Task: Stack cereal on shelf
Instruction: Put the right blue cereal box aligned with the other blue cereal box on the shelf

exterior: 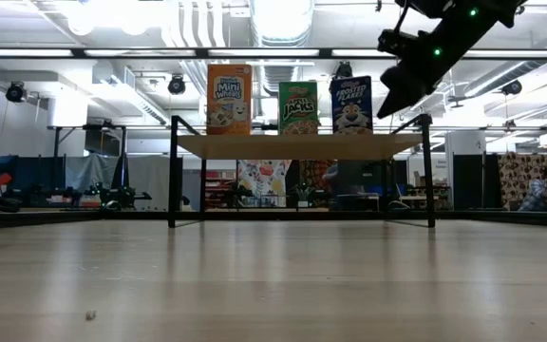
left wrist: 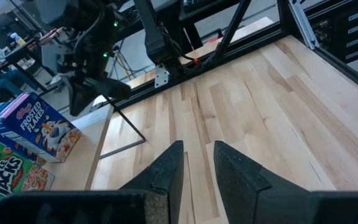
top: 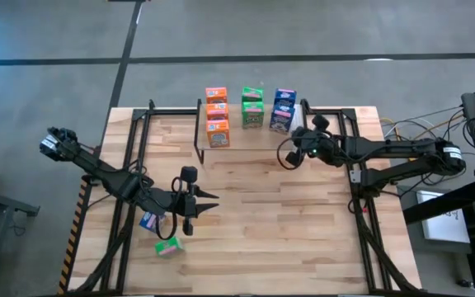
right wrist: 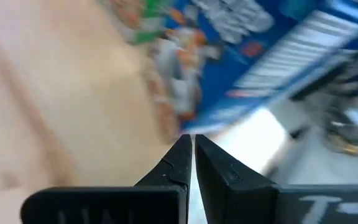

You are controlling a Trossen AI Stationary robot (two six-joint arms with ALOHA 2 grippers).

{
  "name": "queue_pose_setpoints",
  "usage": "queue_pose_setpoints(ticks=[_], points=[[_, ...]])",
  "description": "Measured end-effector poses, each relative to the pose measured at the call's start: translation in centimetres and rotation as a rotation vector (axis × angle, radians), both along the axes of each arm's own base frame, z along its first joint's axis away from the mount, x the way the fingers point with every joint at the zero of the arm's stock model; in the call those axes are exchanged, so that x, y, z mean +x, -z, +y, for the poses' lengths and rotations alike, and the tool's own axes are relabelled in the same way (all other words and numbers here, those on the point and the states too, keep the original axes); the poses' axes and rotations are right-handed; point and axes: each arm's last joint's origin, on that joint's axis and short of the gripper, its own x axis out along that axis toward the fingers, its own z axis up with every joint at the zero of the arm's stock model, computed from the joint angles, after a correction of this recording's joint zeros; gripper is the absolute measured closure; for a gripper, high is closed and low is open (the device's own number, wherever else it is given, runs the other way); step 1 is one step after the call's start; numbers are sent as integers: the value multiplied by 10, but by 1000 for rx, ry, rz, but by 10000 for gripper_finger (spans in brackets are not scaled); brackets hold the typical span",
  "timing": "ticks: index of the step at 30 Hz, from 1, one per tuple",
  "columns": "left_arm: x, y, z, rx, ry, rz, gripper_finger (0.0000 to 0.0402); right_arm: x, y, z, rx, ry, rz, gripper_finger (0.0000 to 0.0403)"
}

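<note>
1. Pressed together with nothing between them, the dark fingers of my right gripper [top: 285, 154] hover above the table, just beside the blue end of the shelf [top: 258, 142].
2. My left gripper [left wrist: 197, 163] hangs over the near left part of the table [top: 287, 223] with its two tapered black fingers slightly apart and empty.
3. That table is pale wooden planking with visible grain, fenced by thin black metal rails.
4. The shelf is a light wooden plank on slim black legs, standing at the table's far edge.
5. On the plank stand rectangular cardboard cereal boxes in three rows: an orange row [top: 217, 115], a green row [top: 252, 107] and a blue row [top: 283, 111].
6. From table height the fronts read as an orange Mini-Wheats box [exterior: 229, 99], a green Apple Jacks box [exterior: 298, 107] and a blue Frosted Flakes box [exterior: 350, 104], upright and side by side.
7. Two boxes remain off the shelf: a blue box [top: 148, 220] lies on the table partly under my left arm, and a green box [top: 168, 246] lies near it toward the near edge.
</note>
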Motion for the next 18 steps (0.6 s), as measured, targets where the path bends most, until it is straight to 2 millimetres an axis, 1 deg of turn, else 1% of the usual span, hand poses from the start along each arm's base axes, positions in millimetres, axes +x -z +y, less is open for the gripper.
queue_pose_setpoints(ticks=[3, 7, 10, 16, 18], points=[[0, 0, 0, -1, 0, 0, 329, 6, -1, 3, 41, -61, -52, 390], [0, 0, 0, -1, 0, 0, 329, 12, -4, 1, 3, -78, -92, 390], [0, 0, 0, 0, 0, 0, 329, 14, -6, -1, -41, -62, -96, 390], [0, 0, 0, 1, 1, 0, 329, 11, -7, -4, -117, 20, -59, 390], [0, 0, 0, 1, 1, 0, 329, 11, -7, -4, -123, 19, -51, 390]])
